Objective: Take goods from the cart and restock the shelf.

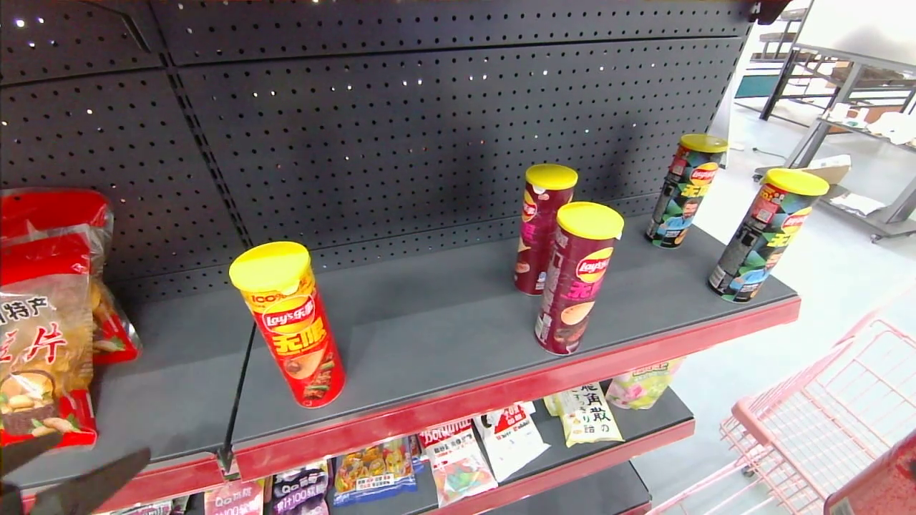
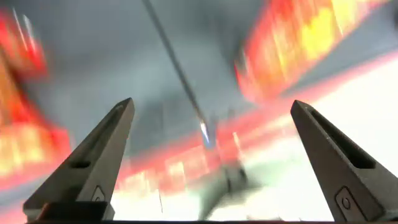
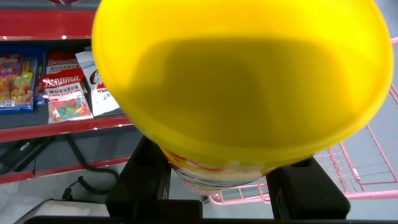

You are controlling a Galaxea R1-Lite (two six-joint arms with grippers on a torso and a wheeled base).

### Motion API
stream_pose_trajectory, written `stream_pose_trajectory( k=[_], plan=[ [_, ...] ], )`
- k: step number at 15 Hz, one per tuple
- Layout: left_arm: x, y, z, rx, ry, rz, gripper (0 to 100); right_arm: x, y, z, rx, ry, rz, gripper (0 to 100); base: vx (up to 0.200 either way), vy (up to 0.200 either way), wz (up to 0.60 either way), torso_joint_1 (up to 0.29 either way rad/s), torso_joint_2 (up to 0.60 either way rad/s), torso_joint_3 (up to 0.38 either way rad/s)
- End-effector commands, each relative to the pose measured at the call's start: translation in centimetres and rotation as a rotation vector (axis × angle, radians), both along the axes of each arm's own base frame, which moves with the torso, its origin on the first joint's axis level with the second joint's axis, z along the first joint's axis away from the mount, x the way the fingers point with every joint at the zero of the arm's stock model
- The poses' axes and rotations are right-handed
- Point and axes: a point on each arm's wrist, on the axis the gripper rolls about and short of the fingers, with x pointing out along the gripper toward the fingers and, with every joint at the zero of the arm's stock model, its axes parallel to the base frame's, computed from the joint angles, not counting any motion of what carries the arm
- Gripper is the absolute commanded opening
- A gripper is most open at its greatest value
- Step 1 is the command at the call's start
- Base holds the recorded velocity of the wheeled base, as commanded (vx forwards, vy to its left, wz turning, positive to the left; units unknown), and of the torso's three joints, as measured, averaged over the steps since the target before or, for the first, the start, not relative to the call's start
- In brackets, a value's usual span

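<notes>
A grey shelf board [image 1: 436, 322] with a red front lip carries several upright chip cans with yellow lids: a red one [image 1: 293, 325] at the left, two maroon ones [image 1: 576, 279] [image 1: 540, 229] in the middle, and two dark patterned ones [image 1: 687, 189] [image 1: 766, 232] at the right. My right gripper [image 3: 227, 186] is shut on a chip can with a yellow lid [image 3: 242, 74]; its red body [image 1: 879, 483] shows at the lower right, over the cart. My left gripper [image 2: 211, 104] is open with nothing in it, low in front of the shelf's left end [image 1: 104, 447].
A pink wire cart [image 1: 809, 429] stands at the lower right. Red snack bags [image 1: 43, 315] fill the shelf's left end, past a thin wire divider [image 1: 240, 386]. Bagged snacks [image 1: 458, 450] lie on the lower shelf. Bare board lies between the red and maroon cans.
</notes>
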Motion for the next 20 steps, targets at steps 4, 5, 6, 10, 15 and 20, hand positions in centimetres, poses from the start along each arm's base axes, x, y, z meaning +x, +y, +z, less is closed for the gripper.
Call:
stream_pose_trajectory(
  k=[4, 5, 6, 10, 15, 20],
  plan=[
    [-6.92, -1.45, 1.25, 0.093, -0.2, 0.075, 100, 0.46, 0.36, -0.24, 0.016, 0.009, 0.1, 0, 0.0, 0.0, 0.0, 0.0, 0.0, 0.0],
    [-6.92, -1.45, 1.25, 0.093, -0.2, 0.075, 100, 0.46, 0.36, -0.24, 0.016, 0.009, 0.1, 0, 0.0, 0.0, 0.0, 0.0, 0.0, 0.0],
    [-6.9, -1.45, 1.25, 0.102, -0.209, 0.075, 100, 0.43, 0.36, -0.24, 0.014, 0.008, 0.104, 0, 0.0, 0.0, 0.0, 0.0, 0.0, 0.0],
    [-6.78, -1.38, 1.22, 0.127, -0.206, 0.08, 100, 0.34, 0.34, -0.17, 0.018, 0.001, 0.104, 0, 0.0, 0.0, 0.0, 0.0, 0.0, 0.0],
    [-6.57, -1.33, 0.89, 0.139, -0.218, 0.076, 100, 0.25, 0.31, -0.11, 0.018, -0.007, 0.104, 0, 0.0, 0.0, 0.0, 0.0, 0.0, 0.0],
    [-6.48, -1.31, 0.46, 0.174, -0.224, 0.059, 100, 0.3, 0.32, -0.12, 0.016, -0.004, 0.105, 0, 0.0, 0.0, 0.0, 0.0, 0.0, 0.0]
  ],
)
